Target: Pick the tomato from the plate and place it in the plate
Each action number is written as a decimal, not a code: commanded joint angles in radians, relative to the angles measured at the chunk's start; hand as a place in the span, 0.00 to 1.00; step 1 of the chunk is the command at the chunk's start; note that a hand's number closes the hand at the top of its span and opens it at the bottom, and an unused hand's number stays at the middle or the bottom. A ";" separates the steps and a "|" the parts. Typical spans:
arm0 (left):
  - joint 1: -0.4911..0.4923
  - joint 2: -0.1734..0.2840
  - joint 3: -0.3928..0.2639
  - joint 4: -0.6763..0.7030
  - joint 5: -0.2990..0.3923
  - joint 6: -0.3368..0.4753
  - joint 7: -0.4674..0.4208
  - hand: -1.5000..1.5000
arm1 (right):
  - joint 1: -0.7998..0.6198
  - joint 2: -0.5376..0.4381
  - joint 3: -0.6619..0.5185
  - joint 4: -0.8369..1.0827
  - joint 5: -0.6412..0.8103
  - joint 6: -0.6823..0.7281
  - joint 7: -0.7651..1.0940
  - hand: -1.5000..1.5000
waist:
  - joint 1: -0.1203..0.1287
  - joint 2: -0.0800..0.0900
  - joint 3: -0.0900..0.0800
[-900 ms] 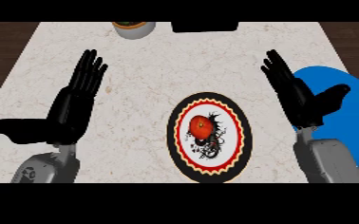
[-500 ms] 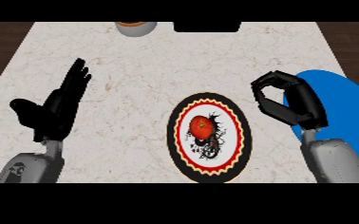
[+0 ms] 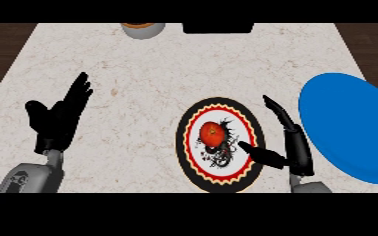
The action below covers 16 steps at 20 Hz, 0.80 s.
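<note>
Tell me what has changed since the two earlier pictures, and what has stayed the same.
The right hand has moved left, off the round blue plate, and now stands edge-on beside the patterned plate with the red and yellow rim, its fingers straightened again and its thumb reaching toward the red tomato. Nothing has been grasped. The left hand drifted slightly left and stays open. The tomato and both plates have not moved.

A kitchen: a pale stone-look counter (image 3: 148, 80) bearing plates (image 3: 339, 125) and a bowl (image 3: 143, 29).
</note>
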 commanded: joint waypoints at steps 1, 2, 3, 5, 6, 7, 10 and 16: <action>-0.032 -0.021 -0.004 0.035 -0.023 -0.005 0.011 0.50 | 0.038 -0.010 0.088 0.018 0.128 -0.027 0.004 0.00 | 0.002 -0.002 0.000; -0.033 0.012 0.045 0.050 0.014 -0.035 0.010 0.50 | 0.104 -0.025 0.129 -0.082 0.174 -0.052 0.065 0.00 | -0.004 -0.004 -0.001; 0.021 -0.005 0.017 0.029 -0.016 -0.044 -0.014 0.50 | 0.025 -0.043 0.088 -0.049 0.153 -0.009 0.125 0.00 | 0.005 -0.003 -0.001; -0.026 0.003 0.044 0.080 -0.011 -0.046 -0.020 0.50 | 0.064 -0.064 0.145 -0.106 0.236 -0.027 0.200 0.00 | -0.002 -0.003 -0.001; -0.086 -0.007 0.043 0.049 -0.009 -0.028 0.064 0.50 | 0.060 -0.073 0.147 -0.149 0.241 -0.006 0.254 0.00 | -0.002 -0.003 -0.001; -0.020 -0.036 0.036 0.066 -0.041 -0.015 -0.024 0.50 | 0.060 -0.049 0.168 -0.152 0.271 -0.015 0.287 0.00 | 0.002 -0.003 -0.001; -0.015 0.013 0.080 0.034 -0.002 -0.095 0.008 0.50 | 0.087 -0.074 0.197 -0.290 0.327 0.019 0.410 0.00 | 0.002 -0.004 -0.001; -0.039 -0.047 0.075 0.094 -0.041 -0.073 -0.035 0.50 | -0.001 -0.066 0.213 -0.164 0.358 0.139 0.526 0.00 | 0.005 -0.002 0.000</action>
